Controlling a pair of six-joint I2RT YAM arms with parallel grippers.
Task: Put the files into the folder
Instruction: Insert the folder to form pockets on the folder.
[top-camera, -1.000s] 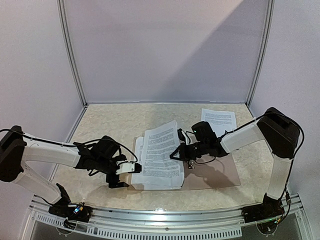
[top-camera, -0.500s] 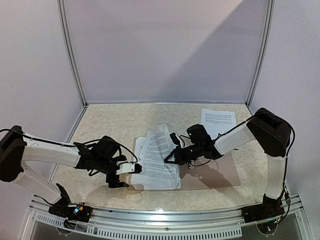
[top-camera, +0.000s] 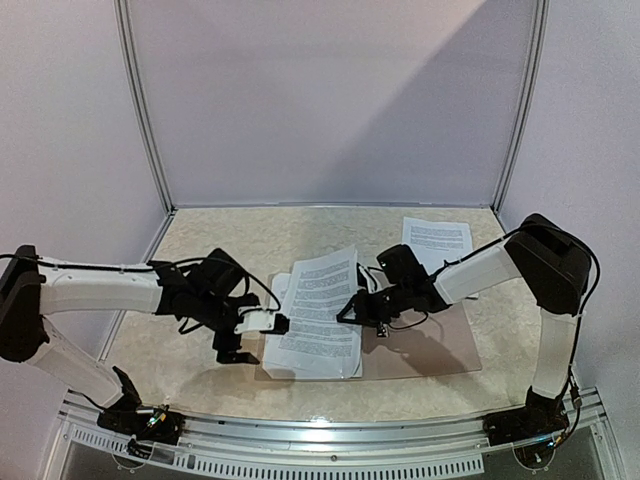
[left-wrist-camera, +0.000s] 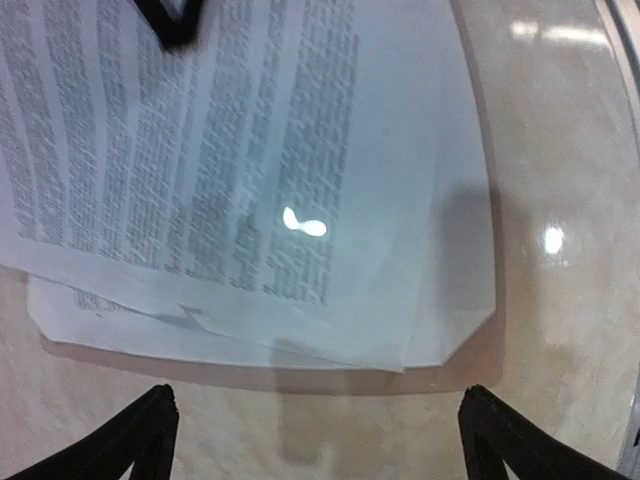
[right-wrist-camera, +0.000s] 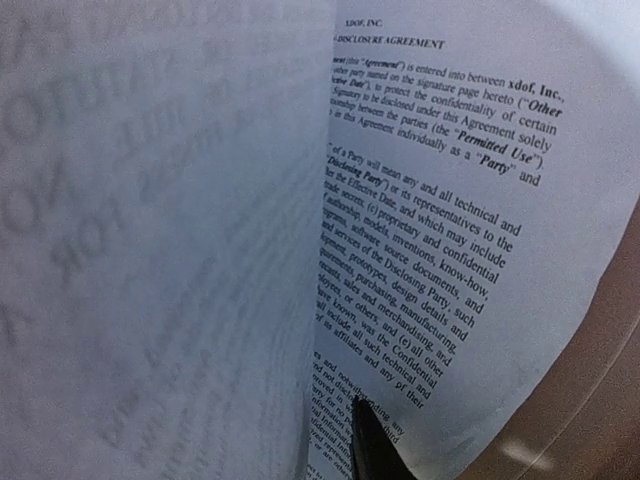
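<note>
The left gripper (left-wrist-camera: 318, 428) is released, jaws spread wide. Its two black fingers (left-wrist-camera: 140, 440) sit at the bottom corners of the left wrist view with only bare tabletop between them, gripping nothing. It hovers just off the near-left corner of the files (top-camera: 318, 318), apart from them.

For the right gripper (top-camera: 348, 311), I cannot tell whether the jaws are pinching paper or standing slightly apart. The right wrist view shows a single dark finger (right-wrist-camera: 375, 452), its tip at the seam where a bowed, blurred sheet (right-wrist-camera: 150, 250) close to the lens meets a flatter printed page (right-wrist-camera: 440, 260). That page carries a heading ending in "Disclosure Agreement" above dense paragraphs. From above, this gripper sits at the right edge of the files, about halfway along it.

The files are a loose stack of white printed sheets, fanned unevenly so that lower corners stick out past the top one. The top sheet is turned at a slight angle to those beneath. They lie on the left part of the folder (top-camera: 430, 352), a flat tan board spread on the table (top-camera: 210, 250), its right part bare. The stack's left edge reaches about to the folder's left edge. A single sheet (top-camera: 437, 243) of printed paper lies apart on the table near the far right corner, beyond the folder.
</note>
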